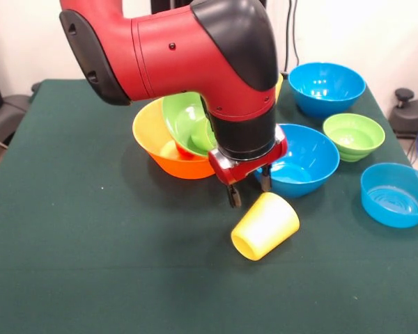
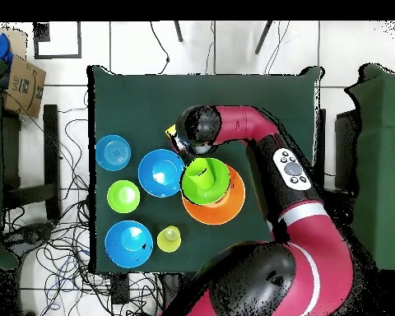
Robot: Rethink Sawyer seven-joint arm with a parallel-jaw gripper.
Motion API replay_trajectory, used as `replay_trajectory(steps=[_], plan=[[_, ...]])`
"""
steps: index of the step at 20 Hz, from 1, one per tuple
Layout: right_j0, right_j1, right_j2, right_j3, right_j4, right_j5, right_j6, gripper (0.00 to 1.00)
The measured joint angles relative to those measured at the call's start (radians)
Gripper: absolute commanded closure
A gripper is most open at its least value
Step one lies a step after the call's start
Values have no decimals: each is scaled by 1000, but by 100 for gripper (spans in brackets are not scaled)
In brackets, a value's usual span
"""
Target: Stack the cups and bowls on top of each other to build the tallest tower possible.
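Tipped yellow cup point(image 1: 265, 226) lies just below my pincer point(image 1: 249, 189), fingers spread and empty; I judge a careless descent could roll it away.

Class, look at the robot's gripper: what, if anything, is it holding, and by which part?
Nothing. The gripper is open and empty, just above the yellow cup, which lies on its side on the table.
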Motion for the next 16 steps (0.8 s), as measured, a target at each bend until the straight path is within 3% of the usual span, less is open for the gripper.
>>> replay_trajectory(steps=[16], plan=[[8,3,2,-7,37,-29,0,0]])
